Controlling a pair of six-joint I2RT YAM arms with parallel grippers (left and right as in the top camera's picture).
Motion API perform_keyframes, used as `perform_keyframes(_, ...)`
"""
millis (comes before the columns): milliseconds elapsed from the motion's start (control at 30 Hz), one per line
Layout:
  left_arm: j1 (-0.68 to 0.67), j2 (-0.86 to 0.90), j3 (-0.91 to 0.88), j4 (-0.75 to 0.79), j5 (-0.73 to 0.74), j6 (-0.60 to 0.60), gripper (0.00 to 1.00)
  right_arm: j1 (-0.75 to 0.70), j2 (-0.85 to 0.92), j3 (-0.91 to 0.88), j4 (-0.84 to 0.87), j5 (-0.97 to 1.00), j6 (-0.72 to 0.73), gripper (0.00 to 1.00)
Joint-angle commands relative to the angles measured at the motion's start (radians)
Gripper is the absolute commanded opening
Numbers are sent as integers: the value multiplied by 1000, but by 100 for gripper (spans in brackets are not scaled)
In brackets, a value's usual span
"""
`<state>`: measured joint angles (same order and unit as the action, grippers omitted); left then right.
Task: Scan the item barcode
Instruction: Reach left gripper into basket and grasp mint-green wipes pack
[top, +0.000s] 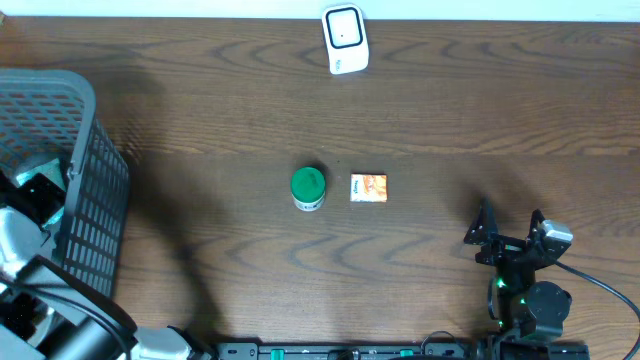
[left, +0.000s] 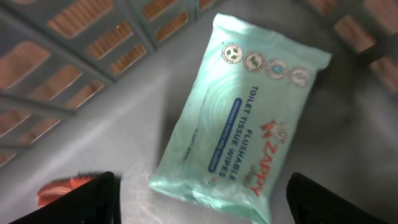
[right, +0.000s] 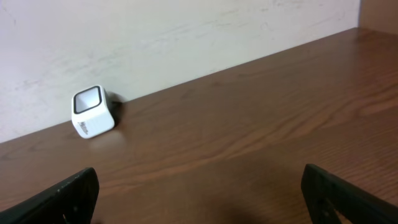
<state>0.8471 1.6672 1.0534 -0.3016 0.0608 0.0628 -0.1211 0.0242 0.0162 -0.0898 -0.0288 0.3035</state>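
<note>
Brown wooden table (top: 450, 100) filled the overhead view. At nine o'clock stood a grey mesh basket (top: 95, 190). Inside it the left gripper (left: 202, 193) hung spread wide and empty over a mint-green wipes pack (left: 242, 112) lying flat. At four o'clock the right gripper (top: 510, 228) sat open, holding nothing. A white scanner (top: 345, 38) stood at twelve o'clock. A green-lidded jar (top: 308, 187) and a small orange box (top: 368, 188) sat side by side at centre.
</note>
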Motion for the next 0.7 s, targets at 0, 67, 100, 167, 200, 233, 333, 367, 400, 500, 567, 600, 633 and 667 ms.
perform_keyframes(0, -2, 34, 18, 21, -20, 84, 89, 5, -3, -2, -4, 1, 3, 99)
perform_keyframes(67, -2, 53, 18, 36, -20, 84, 89, 5, -3, -2, -4, 2, 3, 99)
perform_keyframes(100, -2, 59, 18, 42, -20, 83, 90, 5, -3, -2, -4, 2, 3, 99)
perform_keyframes(167, -2, 71, 18, 59, -21, 87, 90, 5, -3, -2, -4, 2, 3, 99)
perform_keyframes(200, -1, 74, 18, 63, -21, 89, 90, 5, -3, -2, -4, 1, 3, 99)
perform_keyframes(233, -1, 80, 18, 67, -21, 99, 91, 5, -3, -2, -4, 2, 3, 99)
perform_keyframes(333, -2, 105, 18, 81, -19, 109, 91, 5, -3, -2, -4, 2, 3, 99)
perform_keyframes(367, -2, 113, 18, 87, -13, 109, 92, 5, -3, -2, -4, 2, 3, 99)
perform_keyframes(400, -2, 124, 18, 92, -1, 111, 92, 5, -3, -2, -4, 2, 3, 99)
perform_keyframes(500, -2, 148, 18, 106, 17, 113, 92, 5, -3, -2, -4, 2, 3, 99)
perform_keyframes(567, -2, 158, 18, 112, 18, 113, 93, 5, -3, -2, -4, 2, 3, 99)
perform_keyframes(600, -2, 163, 18, 115, 18, 113, 93, 5, -3, -2, -4, 1, 3, 99)
perform_keyframes(633, -2, 165, 18, 119, 19, 113, 93, 5, -3, -2, -4, 2, 3, 99)
perform_keyframes(667, -2, 168, 18, 125, 29, 117, 93, 5, -3, -2, -3, 2, 3, 99)
